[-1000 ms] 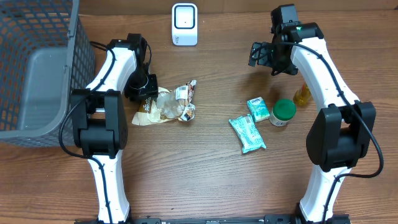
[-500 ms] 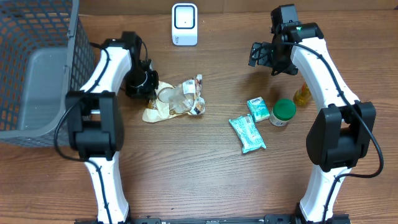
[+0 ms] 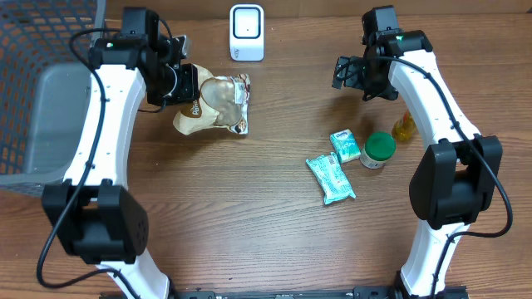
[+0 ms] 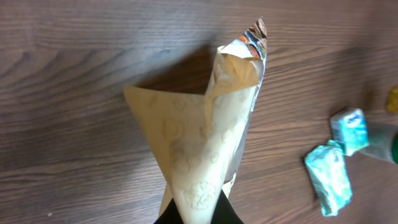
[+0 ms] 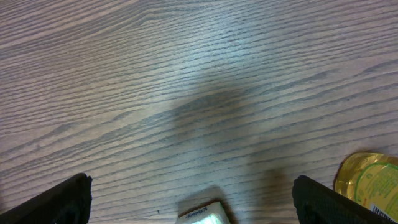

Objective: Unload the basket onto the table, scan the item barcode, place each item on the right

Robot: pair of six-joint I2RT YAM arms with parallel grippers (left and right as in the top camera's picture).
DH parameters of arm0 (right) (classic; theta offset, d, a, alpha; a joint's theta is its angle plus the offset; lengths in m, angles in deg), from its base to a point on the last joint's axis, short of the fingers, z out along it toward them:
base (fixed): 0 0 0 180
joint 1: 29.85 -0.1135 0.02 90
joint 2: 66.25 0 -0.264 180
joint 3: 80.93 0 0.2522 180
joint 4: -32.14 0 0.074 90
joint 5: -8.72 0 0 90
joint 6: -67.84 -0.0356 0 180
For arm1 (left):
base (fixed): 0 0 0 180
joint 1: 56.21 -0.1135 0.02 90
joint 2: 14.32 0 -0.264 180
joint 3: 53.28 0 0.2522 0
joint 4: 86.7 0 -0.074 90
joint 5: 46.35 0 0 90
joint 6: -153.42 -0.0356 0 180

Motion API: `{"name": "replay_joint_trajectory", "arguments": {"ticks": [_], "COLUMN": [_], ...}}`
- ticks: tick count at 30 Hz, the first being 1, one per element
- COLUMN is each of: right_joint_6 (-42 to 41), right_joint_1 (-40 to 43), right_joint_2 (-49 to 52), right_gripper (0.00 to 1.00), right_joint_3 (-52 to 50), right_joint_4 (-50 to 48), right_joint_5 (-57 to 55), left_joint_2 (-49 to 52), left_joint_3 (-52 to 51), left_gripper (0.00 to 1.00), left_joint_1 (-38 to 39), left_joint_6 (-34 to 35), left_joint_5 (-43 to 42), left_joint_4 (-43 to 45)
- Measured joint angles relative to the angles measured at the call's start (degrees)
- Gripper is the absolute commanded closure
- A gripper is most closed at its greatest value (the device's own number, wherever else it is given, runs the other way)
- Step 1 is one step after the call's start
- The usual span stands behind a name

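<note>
A crinkled tan snack bag (image 3: pixel 214 103) hangs off the table in my left gripper (image 3: pixel 186 85), which is shut on the bag's left end. In the left wrist view the bag (image 4: pixel 205 137) fans out from between the shut black fingers (image 4: pixel 231 216) at the bottom edge, with its printed end pointing away. The white barcode scanner (image 3: pixel 247 31) stands at the back of the table, just right of and behind the bag. My right gripper (image 3: pixel 349 73) hovers open over bare wood at the back right, and nothing is between its fingers (image 5: pixel 62 200).
A grey mesh basket (image 3: pixel 50 91) fills the left edge. Right of centre lie two teal packets (image 3: pixel 331 178) (image 3: pixel 345 145), a green-lidded jar (image 3: pixel 379 150) and a small yellow bottle (image 3: pixel 405 126). The bottle (image 5: pixel 367 180) and a carton corner (image 5: pixel 202 216) show under the right wrist.
My left gripper closed on the snack bag, then lifted it and carried it back, to just left of the scanner. The right arm has not moved.
</note>
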Motion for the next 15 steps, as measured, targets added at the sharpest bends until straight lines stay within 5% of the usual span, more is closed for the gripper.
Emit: {"name": "replay_joint_trajectory", "arguments": {"ticks": [15], "right_joint_6": [-0.02], "right_joint_1": [-0.02], "right_joint_2": [0.0], "right_gripper": [0.0], "right_joint_3": [0.0], "right_joint_4": [-0.02], "right_joint_5": [0.0], "left_joint_2": [-3.8], "left_joint_3": [-0.04], "left_gripper": [0.96], "left_joint_1": [0.0], "left_joint_6": [-11.39], "left_joint_5": [-11.17], "left_joint_4": [7.48]}}
